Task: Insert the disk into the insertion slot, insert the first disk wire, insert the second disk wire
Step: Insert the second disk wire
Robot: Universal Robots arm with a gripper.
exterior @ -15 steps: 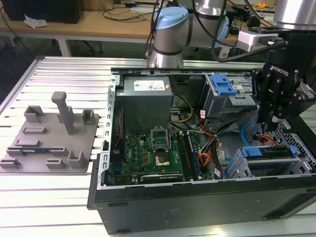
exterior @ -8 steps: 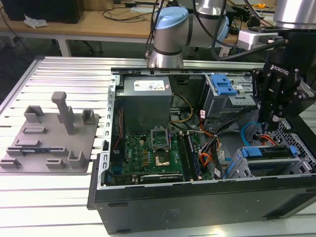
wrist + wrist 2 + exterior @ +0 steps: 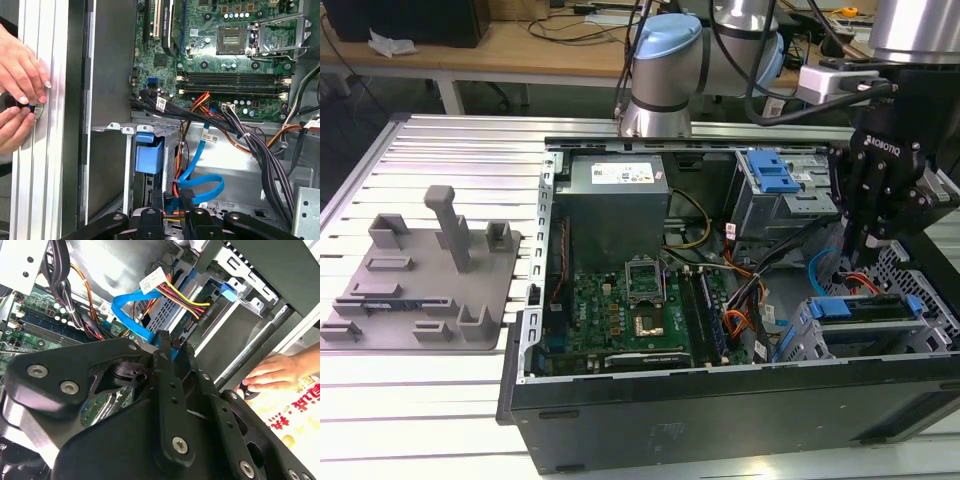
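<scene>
The disk, in its blue carrier, lies inside the insertion slot, a grey cage at the exterior view's lower right. My gripper hangs just above the cage's inner end. In both wrist views the gripper is shut on the plug end of a flat blue wire that loops beside the cage. A bundle of yellow, red and black wires ends in a plug at the disk's back edge. The carrier's blue end shows in the cage mouth.
A taller grey bay with a blue latch stands behind the cage. The motherboard and loose cable bundles fill the case's middle. A person's hands rest on the table rail outside the case wall. A grey fixture plate lies at the exterior view's left.
</scene>
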